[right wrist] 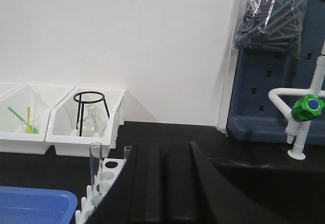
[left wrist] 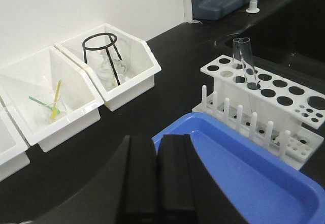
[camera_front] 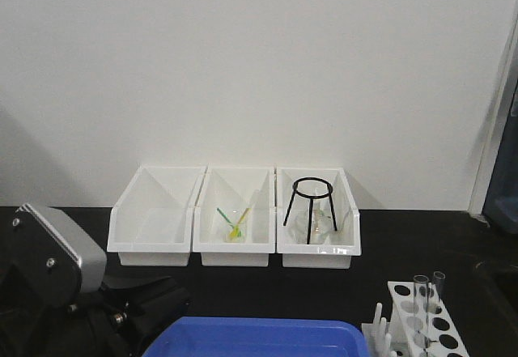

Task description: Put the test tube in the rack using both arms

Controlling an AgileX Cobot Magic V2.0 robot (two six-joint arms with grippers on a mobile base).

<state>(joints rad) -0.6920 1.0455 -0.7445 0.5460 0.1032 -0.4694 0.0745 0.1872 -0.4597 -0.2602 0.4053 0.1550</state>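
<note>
Two clear test tubes (left wrist: 249, 69) stand side by side in holes at the far end of the white rack (left wrist: 226, 89), just beyond the blue tray. In the front view they rise at the bottom right, one tube (camera_front: 421, 296) beside the other (camera_front: 438, 286), in the rack (camera_front: 402, 300). My left gripper (left wrist: 157, 141) is shut with nothing in it, by the far-left corner of the tray. My right gripper (right wrist: 163, 148) is also shut and holds nothing. It sits just right of the rack (right wrist: 119, 162) and hides most of one tube (right wrist: 127, 150); the other tube (right wrist: 95, 165) is in full view.
A blue tray (camera_front: 259, 337) lies at the front centre on the black bench. Three white open-front bins (camera_front: 235, 240) line the back wall; one holds a black wire tripod (camera_front: 311, 199). The left arm's grey housing (camera_front: 57, 252) fills the lower left. A green-knobbed tap (right wrist: 304, 109) stands at right.
</note>
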